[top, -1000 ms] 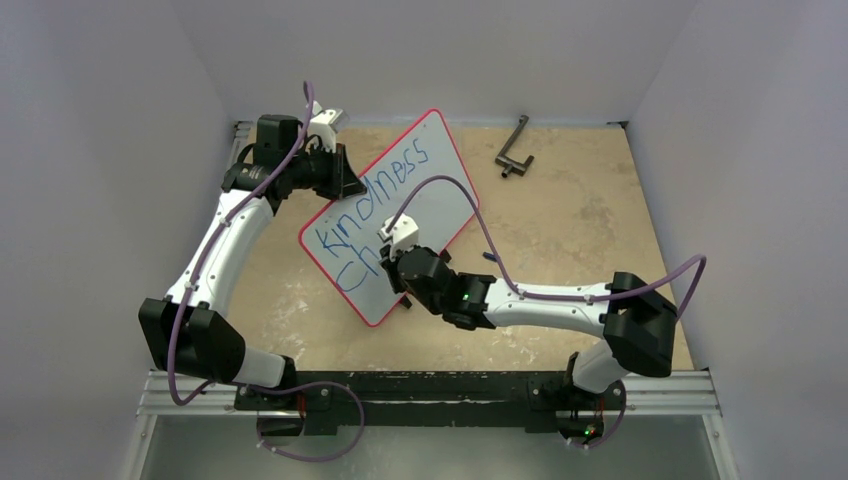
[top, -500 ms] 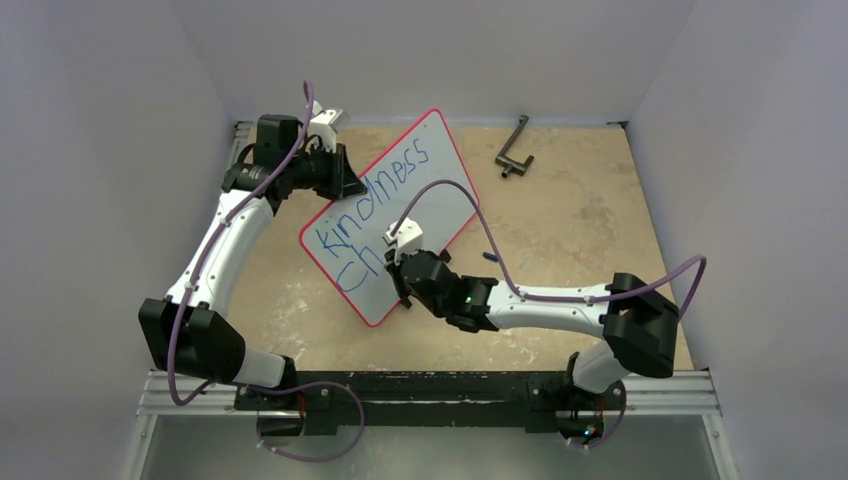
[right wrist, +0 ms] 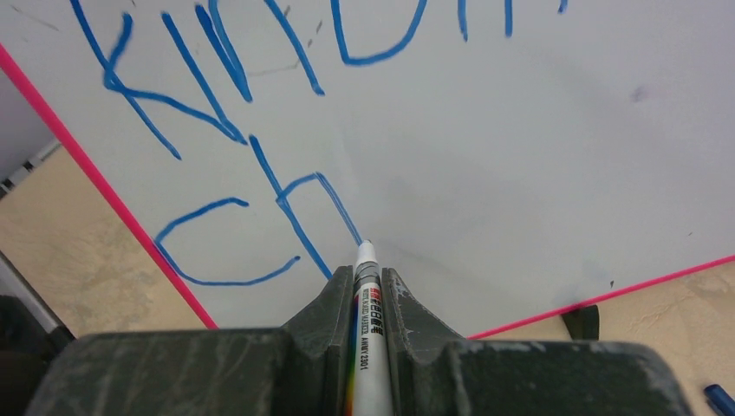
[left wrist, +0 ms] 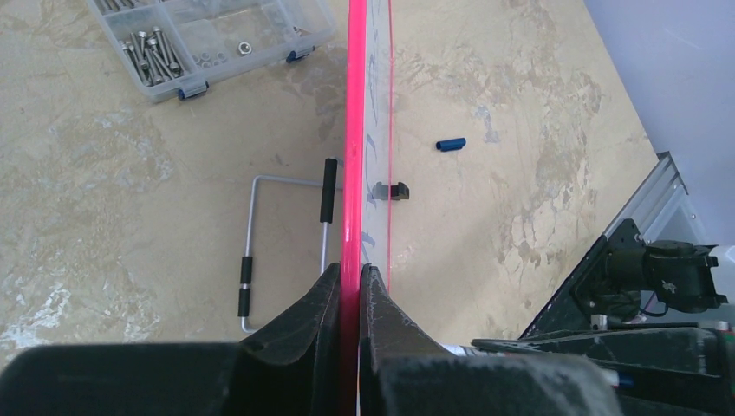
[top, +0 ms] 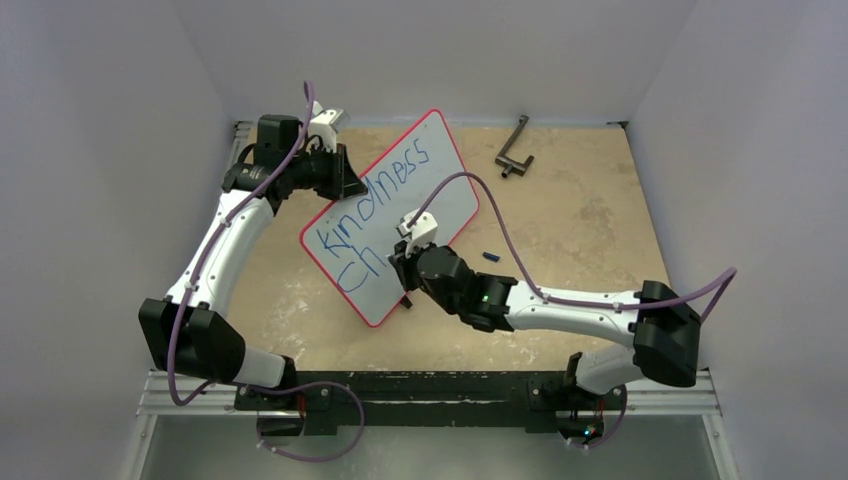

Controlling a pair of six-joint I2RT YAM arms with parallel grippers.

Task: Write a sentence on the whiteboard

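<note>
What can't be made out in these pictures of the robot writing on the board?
- Right wrist view: the writing loses its top line at the upper edge; the marker has print too small to read.
- Top view: the right gripper covers the marker's tip.
- Left wrist view: the whiteboard is seen edge-on in the left gripper, so no words are readable; the plastic box is cut off at the top.
</note>
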